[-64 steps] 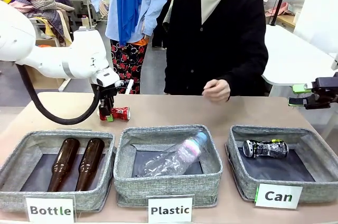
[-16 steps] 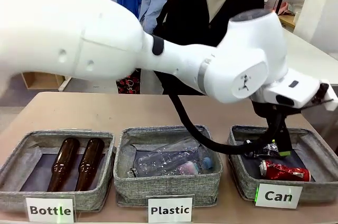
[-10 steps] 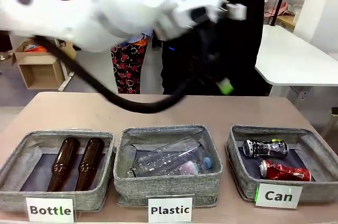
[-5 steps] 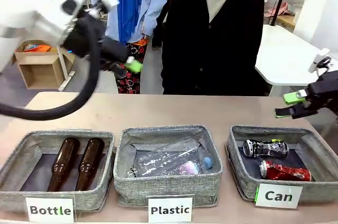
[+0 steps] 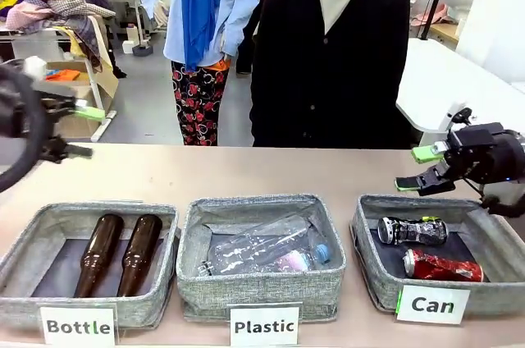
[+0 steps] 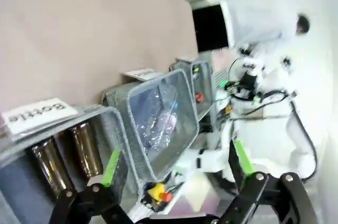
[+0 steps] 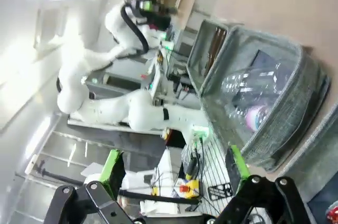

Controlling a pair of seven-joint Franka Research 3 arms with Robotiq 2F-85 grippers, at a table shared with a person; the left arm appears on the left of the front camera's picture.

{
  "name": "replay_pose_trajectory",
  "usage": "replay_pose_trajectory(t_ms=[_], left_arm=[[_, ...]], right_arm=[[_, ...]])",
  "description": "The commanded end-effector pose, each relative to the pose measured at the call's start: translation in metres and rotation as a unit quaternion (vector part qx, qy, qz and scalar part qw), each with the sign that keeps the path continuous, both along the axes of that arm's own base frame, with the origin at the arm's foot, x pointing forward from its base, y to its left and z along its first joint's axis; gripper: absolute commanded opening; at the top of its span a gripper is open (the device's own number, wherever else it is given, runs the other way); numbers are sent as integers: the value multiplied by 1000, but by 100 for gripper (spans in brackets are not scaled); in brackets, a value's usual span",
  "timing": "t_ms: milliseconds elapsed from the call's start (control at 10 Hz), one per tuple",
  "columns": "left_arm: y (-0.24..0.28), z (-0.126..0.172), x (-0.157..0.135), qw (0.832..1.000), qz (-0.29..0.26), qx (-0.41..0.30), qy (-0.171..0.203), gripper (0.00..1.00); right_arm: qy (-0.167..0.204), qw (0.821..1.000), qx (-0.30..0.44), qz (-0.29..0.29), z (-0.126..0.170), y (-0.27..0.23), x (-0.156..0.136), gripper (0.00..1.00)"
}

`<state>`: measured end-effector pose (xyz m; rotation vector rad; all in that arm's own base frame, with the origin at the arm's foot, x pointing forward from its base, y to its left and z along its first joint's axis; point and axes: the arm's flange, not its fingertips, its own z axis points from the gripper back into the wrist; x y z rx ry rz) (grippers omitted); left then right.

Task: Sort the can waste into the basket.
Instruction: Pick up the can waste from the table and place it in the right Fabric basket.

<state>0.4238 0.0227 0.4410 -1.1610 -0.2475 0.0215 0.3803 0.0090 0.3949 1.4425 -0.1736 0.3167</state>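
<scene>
Both cans lie in the grey "Can" basket point(image 5: 367, 272) at the right: the black-and-silver can point(image 5: 412, 231) towards the back, the red can point(image 5: 443, 266) in front of it. My right gripper point(image 5: 417, 169) hovers just above the basket's far left corner, open and empty, fingers pointing left. My left gripper point(image 5: 82, 130) is at the far left edge above the table, open and empty. In the left wrist view the left gripper point(image 6: 174, 163) is open over the row of baskets. The right gripper point(image 7: 174, 165) is also open in its own view.
The "Bottle" basket point(image 5: 29, 229) at the left holds two brown glass bottles point(image 5: 119, 254). The "Plastic" basket point(image 5: 328, 278) in the middle holds clear plastic bottles point(image 5: 262, 251). A person in black point(image 5: 336, 61) stands at the far edge; bare tabletop lies behind the baskets.
My left arm has swung back from above the middle of the table to the far left edge. My right gripper has shifted slightly left. The red can has moved from the table into the "Can" basket.
</scene>
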Motion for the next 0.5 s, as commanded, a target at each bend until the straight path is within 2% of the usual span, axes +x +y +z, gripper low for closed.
replay_pose_trajectory(t_ms=[0, 100, 400], left_arm=[[9, -16, -9, 996, 38, -73, -14, 100], [0, 0, 0, 1000, 0, 0, 0, 100], [0, 0, 0, 1000, 0, 0, 0, 100]], right_arm=[[-11, 993, 2, -120, 9, -1, 22, 100], [0, 1000, 0, 0, 0, 0, 0, 100], [0, 1000, 0, 0, 0, 0, 0, 100]])
